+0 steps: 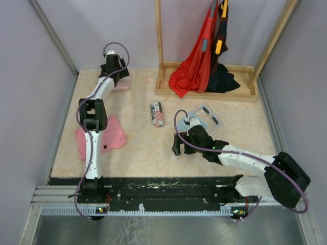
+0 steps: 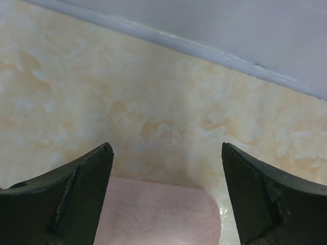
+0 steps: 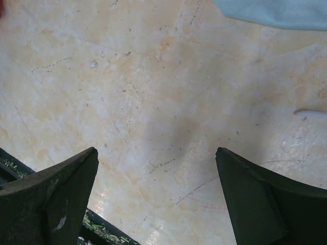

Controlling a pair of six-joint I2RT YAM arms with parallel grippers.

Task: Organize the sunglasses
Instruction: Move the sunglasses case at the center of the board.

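L end effector (image 2: pixel 166 150) is spread over the pink case (image 2: pixel 158 214) end. R end effector (image 3: pixel 156 153) is spread too, w/ nothing held. White-framed sunglasses (image 1: pixel 207 116) are seen just beyond R, on a blue cloth (image 3: pixel 276 13). Risk: cloth could be pinched w/ the frame.

We find no words, numbers or brand names that we can read in any of the three views. The nearest thing to a sign is the stars-and-stripes flag print on the oblong case (image 1: pixel 157 114), which lies on the table (image 1: pixel 143 153). From the overhead camera the print shows only as a black-and-white patterned part and red-and-white bands. There may be lettering within it, but it is too small for us to tell. A tiny dark square sits on the pink cloth (image 1: pixel 115 135), and no writing on it can be made out.
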